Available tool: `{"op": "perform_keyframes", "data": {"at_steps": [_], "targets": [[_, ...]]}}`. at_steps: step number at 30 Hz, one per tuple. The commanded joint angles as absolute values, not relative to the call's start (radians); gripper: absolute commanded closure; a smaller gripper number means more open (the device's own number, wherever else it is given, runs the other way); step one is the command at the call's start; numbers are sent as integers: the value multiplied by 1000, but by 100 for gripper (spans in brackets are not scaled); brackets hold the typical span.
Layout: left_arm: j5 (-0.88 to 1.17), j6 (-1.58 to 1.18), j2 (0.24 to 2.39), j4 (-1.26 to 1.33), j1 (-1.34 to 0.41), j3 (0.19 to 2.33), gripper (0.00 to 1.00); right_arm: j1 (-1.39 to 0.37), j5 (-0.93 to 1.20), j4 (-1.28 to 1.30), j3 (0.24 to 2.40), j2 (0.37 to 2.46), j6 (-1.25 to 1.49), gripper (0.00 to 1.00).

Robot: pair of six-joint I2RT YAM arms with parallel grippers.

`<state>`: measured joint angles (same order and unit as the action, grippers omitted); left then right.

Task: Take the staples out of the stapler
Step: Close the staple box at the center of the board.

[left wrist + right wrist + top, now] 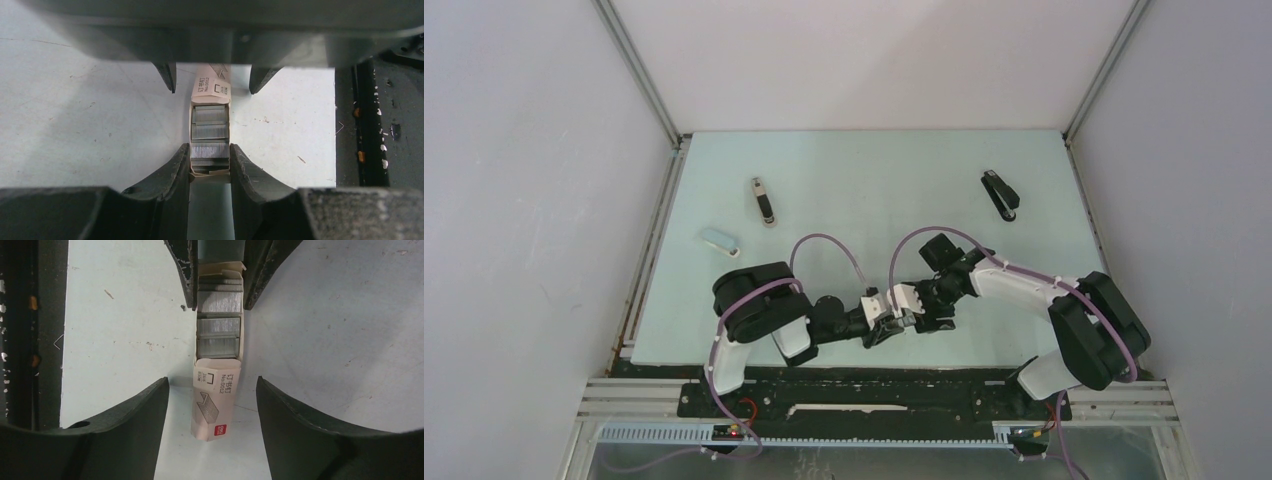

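**A:** Two grips: what did they hold?
**B:** The left gripper (209, 150) pinched a staple box (211, 92). The right gripper (212, 382) stood spread around it, near the front edge.
**A:** And the stapler (764, 201)?
**B:** Well apart, beyond and right of them, its long axis running away from the arms. It lay nearer the right arm, on a pale green table (874, 180) between white walls (524, 200).

You look down on a pale green table (874, 170), boxed in by plain white walls (524, 200) on the left, back and right. Metal posts (639, 70) run up the two far corners. Bare metal rails (1124, 405) edge the near side. Light falls evenly.
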<state>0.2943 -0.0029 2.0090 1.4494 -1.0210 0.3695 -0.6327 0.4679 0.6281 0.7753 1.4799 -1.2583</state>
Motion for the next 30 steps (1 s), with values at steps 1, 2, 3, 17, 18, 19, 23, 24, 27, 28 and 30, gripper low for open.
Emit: {"op": "perform_keyframes", "data": {"at_steps": [1,2,3,17,18,19,23,24,27,28,30], "targets": [[261,-17,2004,1364,-1028,423,70,-635,579,622,781,1431,-1329,25],[260,-16,2003,1366,-1028,423,70,-631,581,626,781,1432,-1332,24],[260,-15,2003,1366,-1028,423,71,-626,581,630,781,1433,-1337,23],[257,-10,2003,1365,-1029,422,71,-597,569,639,770,1440,-1358,26],[257,-11,2003,1367,-1029,423,71,-597,571,639,770,1443,-1358,26],[256,-10,2002,1366,-1030,424,71,-599,571,638,770,1444,-1355,27],[255,-11,1997,1367,-1030,422,72,-610,560,630,770,1455,-1346,33],[255,-11,1995,1366,-1031,422,72,-614,558,626,770,1457,-1343,34],[256,-9,1997,1366,-1032,423,72,-620,544,619,770,1462,-1339,36],[257,-9,1999,1366,-1032,425,72,-619,539,616,770,1462,-1338,36],[259,-9,2003,1366,-1034,426,72,-613,533,613,770,1459,-1333,33]]}}
